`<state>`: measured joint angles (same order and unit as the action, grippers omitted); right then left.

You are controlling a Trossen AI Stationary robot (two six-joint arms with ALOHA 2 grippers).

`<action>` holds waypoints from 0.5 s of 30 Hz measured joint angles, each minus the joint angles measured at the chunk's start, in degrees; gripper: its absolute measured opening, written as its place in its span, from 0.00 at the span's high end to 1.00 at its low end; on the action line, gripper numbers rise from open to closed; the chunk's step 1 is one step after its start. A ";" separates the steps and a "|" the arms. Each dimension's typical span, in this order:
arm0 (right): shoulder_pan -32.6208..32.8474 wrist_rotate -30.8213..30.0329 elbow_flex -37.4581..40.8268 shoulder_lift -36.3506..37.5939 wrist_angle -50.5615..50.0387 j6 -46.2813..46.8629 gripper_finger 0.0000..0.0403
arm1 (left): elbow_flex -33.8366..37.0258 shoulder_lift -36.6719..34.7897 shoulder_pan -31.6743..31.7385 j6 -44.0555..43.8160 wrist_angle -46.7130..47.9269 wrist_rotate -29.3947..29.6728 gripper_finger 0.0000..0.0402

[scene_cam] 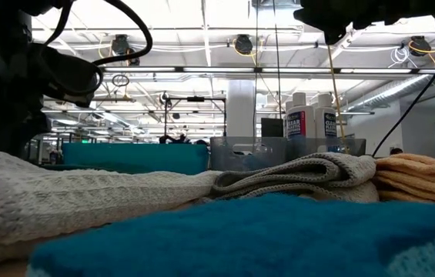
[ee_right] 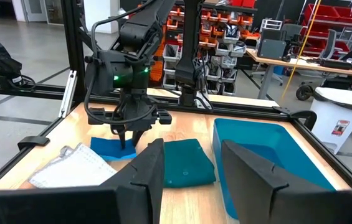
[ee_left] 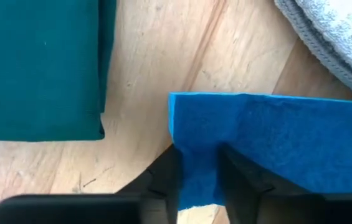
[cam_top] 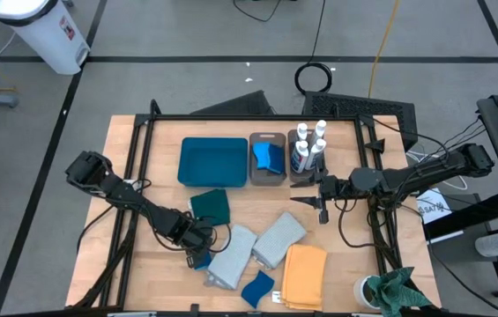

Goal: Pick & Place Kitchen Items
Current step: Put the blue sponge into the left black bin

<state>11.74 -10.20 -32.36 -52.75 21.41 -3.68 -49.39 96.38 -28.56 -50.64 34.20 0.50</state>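
**Blue sponge being pinched at its edge, low on the table**

Blue foam sits between your left gripper [cam_top: 200,255] fingers: they are closing on the sponge [ee_left: 269,146] edge, lower centre-left in the high view, ready for lifting. Your right gripper [cam_top: 319,201] waits mid-right, fingers apart, clear of the bins [cam_top: 267,159].
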 joint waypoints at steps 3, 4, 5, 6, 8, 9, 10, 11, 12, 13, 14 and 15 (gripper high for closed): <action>-0.01 0.00 0.00 0.00 0.00 -0.01 0.68 | 0.04 0.00 -0.07 1.18 0.23 0.01 0.84; -0.01 0.00 0.00 0.00 0.00 0.00 0.68 | 0.04 0.02 -0.06 1.68 0.28 -0.05 0.87; -0.01 0.00 0.00 0.00 0.00 -0.02 0.68 | 0.04 0.02 -0.04 2.07 0.28 -0.07 0.90; -0.01 0.00 0.00 0.00 0.00 -0.01 0.68 | 0.04 0.02 -0.02 2.26 0.30 -0.10 0.93; 0.01 0.00 0.00 0.00 -0.04 -0.02 0.68 | 0.06 -0.27 0.00 2.74 0.56 -0.10 0.98; -0.01 0.00 0.00 0.00 -0.08 0.00 0.68 | 0.11 -0.51 0.00 2.71 0.70 -0.10 0.98; -0.01 0.00 0.00 0.00 -0.16 -0.02 0.68 | 0.13 -0.78 -0.02 2.46 0.73 -0.03 0.98; -0.01 0.00 0.00 0.00 -0.28 0.00 0.68 | 0.13 -1.18 -0.01 2.12 0.74 0.14 0.97; -0.01 0.00 0.00 0.00 -0.38 0.00 0.68 | 0.15 -1.73 -0.09 2.08 0.74 0.37 0.97; 0.00 0.00 0.00 0.00 -0.39 0.00 0.68 | 0.20 -2.19 -0.22 2.08 0.68 0.61 0.98; -0.01 0.00 0.00 0.00 -0.36 0.00 0.68 | 0.29 -2.70 -0.29 2.08 0.87 1.41 0.98; -0.01 0.00 0.00 0.00 -0.35 0.00 0.68 | 0.37 -3.32 -0.34 2.09 1.33 2.43 0.99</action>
<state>11.73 -10.20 -32.36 -52.75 21.06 -3.68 -49.01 93.06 -28.89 -48.56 35.54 2.93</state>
